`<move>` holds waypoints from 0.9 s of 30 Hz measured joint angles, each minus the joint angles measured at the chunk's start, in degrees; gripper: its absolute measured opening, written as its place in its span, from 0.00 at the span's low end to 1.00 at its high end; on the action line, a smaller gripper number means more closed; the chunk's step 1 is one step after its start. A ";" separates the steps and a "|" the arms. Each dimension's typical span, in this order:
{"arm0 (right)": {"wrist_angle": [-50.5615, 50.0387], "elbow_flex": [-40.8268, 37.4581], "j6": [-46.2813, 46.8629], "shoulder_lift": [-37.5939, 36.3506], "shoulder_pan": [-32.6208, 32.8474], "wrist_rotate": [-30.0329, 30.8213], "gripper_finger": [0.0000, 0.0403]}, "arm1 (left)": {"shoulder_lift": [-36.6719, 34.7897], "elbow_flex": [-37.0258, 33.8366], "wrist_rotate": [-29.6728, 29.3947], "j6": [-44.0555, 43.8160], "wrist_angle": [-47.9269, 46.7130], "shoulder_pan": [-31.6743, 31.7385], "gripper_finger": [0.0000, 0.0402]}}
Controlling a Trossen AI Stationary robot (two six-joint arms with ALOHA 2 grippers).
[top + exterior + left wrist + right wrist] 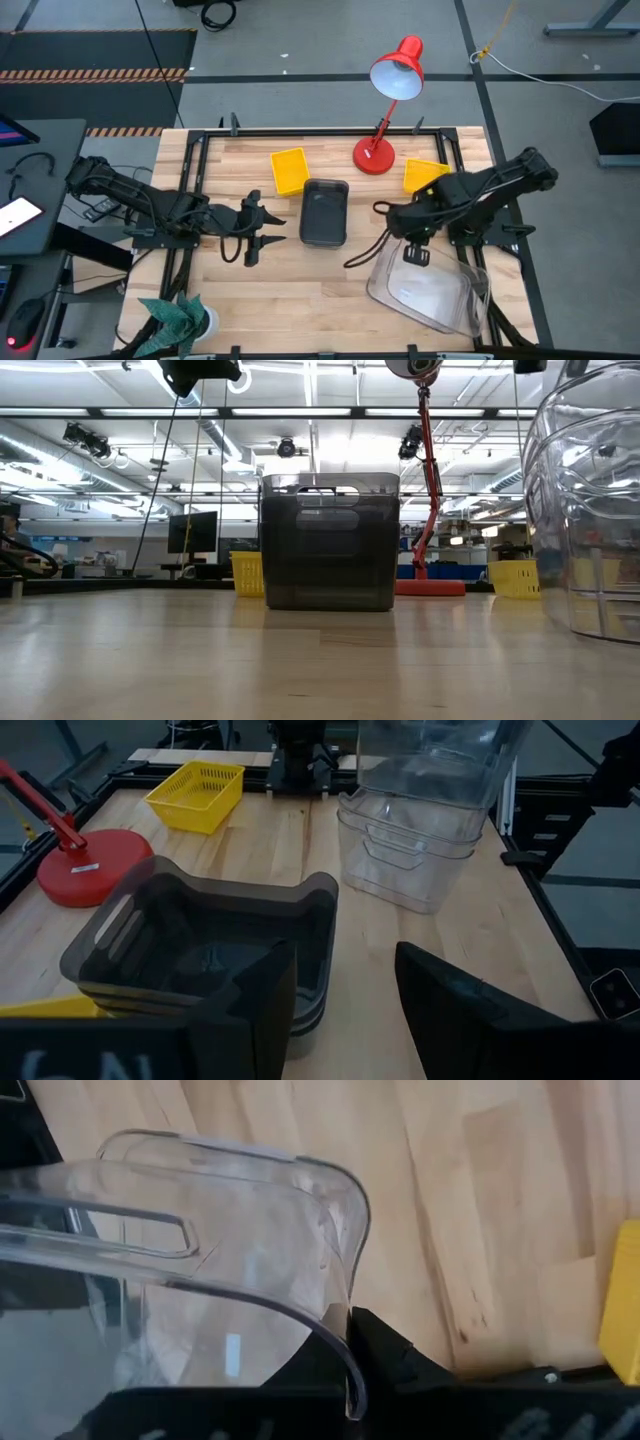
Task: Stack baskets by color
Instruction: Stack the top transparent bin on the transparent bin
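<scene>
A nested pile of dark-grey baskets (324, 212) rests on its bottom at the table's middle. One yellow basket (289, 170) lies to its far left, and another yellow basket (425, 173) lies at the far right beside the lamp. At the near right, two nested clear baskets stand on the table. A third clear basket (430, 760) is raised over them, with my right gripper (408, 238) shut on it. My left gripper (262, 232) hangs open just left of the dark-grey pile, touching nothing. My right gripper holds the upper clear basket by its rim beside a rounded corner (343, 1342). The wall is pinched between the two fingers, which come from above and point down. The basket is raised and tilted over the lower clear baskets; whether they still touch I cannot tell.
A red desk lamp (385, 110) stands at the far middle, its base between the yellow baskets. A green plant (175, 318) sits at the near left corner. A black frame (320, 131) runs along the table's far edge. Bare wood lies in front of the dark-grey pile.
</scene>
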 joint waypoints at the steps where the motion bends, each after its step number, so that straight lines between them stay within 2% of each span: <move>1: 0.06 0.01 -0.05 0.51 -0.04 -0.54 0.01 | 0.00 0.00 0.00 -0.01 0.00 0.02 0.44; 7: 0.10 0.07 -0.47 3.16 -0.05 -2.99 0.02 | 0.00 0.02 0.00 -0.04 0.02 0.00 0.44; 17: -0.30 -0.09 -4.32 6.90 -1.36 -2.25 0.02 | 0.00 0.02 0.00 -0.42 -0.68 0.02 0.46; 27: -2.96 -0.35 -5.88 7.68 -2.67 0.01 0.09 | 0.00 0.04 0.02 -1.60 -3.50 0.01 0.47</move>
